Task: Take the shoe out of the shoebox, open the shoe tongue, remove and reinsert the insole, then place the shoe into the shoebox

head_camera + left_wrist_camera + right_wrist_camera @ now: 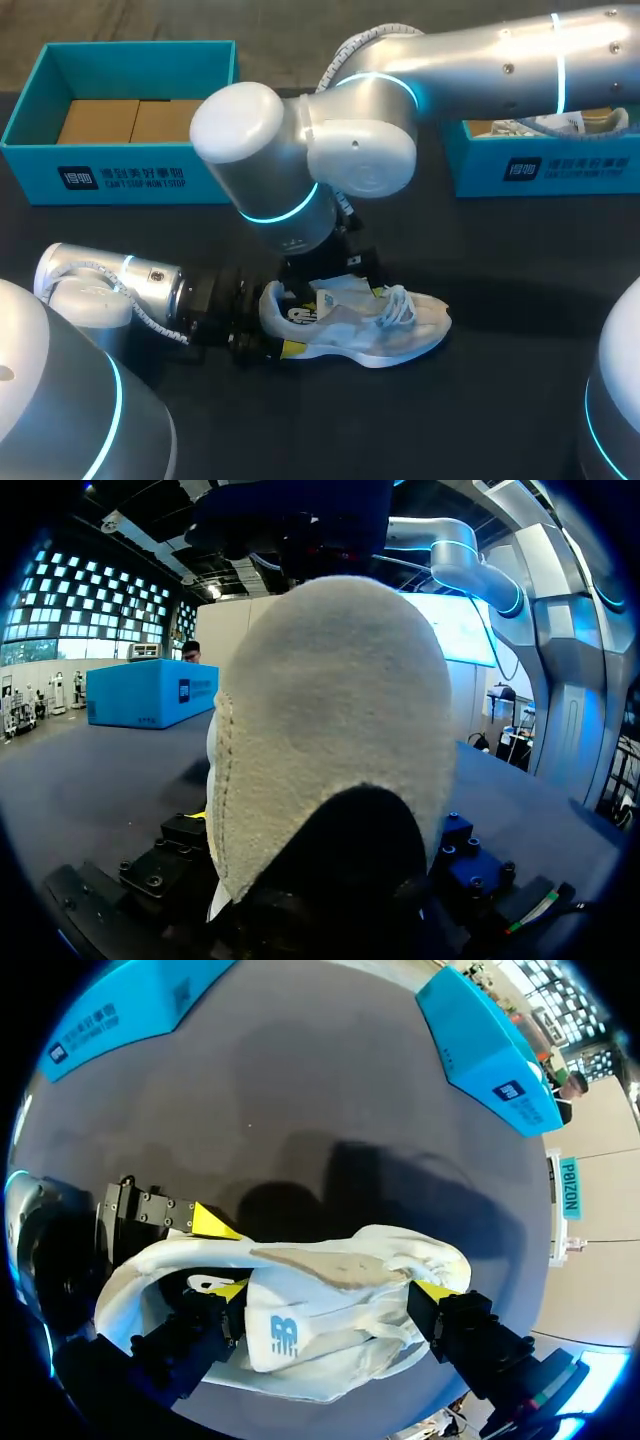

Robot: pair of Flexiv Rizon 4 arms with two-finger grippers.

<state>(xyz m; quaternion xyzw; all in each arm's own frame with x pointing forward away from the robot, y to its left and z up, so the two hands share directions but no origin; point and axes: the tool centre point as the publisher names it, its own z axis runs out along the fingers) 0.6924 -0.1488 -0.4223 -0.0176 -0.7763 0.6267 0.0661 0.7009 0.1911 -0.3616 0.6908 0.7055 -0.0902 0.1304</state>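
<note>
Left tool (282,324) gripping shoe (392,326) (heel), right tool (333,1290) spread above

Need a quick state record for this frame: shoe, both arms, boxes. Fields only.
shoe: white, out of the boxes, lying mid-table, toe toward the robot's right
left gripper: at the heel, jaws shut on it from two sides
right gripper: over the shoe's tongue and laces; jaws open
left box: open, far left, brown cardboard inside
right box: far right, partly hidden by the right arm, contents unclear
</note>
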